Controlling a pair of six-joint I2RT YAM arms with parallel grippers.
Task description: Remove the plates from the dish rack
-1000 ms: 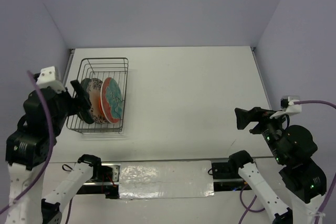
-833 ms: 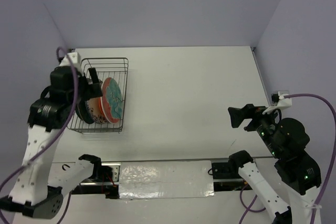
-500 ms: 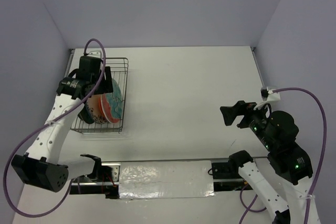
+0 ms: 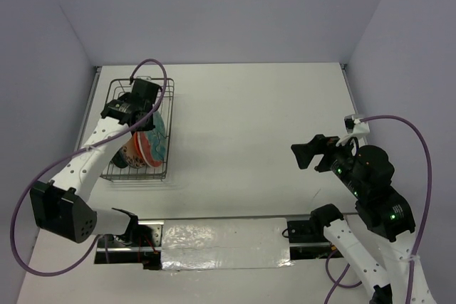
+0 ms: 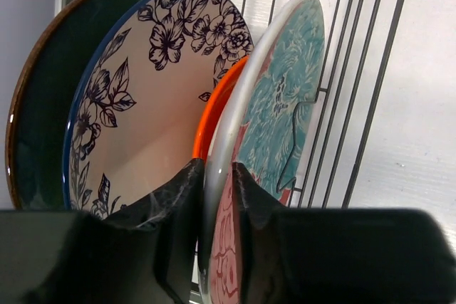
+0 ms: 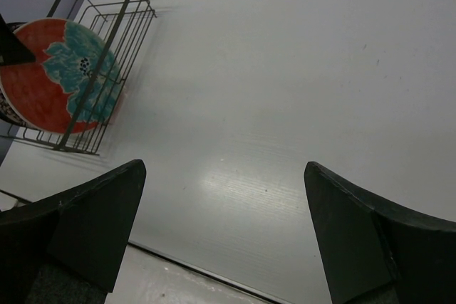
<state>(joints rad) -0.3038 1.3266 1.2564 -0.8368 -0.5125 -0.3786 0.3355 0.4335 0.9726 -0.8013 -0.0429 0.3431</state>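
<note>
Left claw point(image 5: 216, 177) swung over dish rack point(image 4: 114, 169), pinching red plate point(image 5: 278, 119) rim, right claw point(image 6: 222, 197) open

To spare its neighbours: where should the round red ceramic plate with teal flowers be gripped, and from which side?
Pinch the top rim of the round red ceramic plate with teal flowers, coming from above. It stands on edge in the silver wire dish rack, a small orange plate close behind, so only that rim is free. The left gripper straddles it there.

Overhead on table point(image 4: 271, 119), left wrist hugging plates point(image 5: 164, 105), right farther, all apparently share rack point(image 4: 112, 165)
</note>
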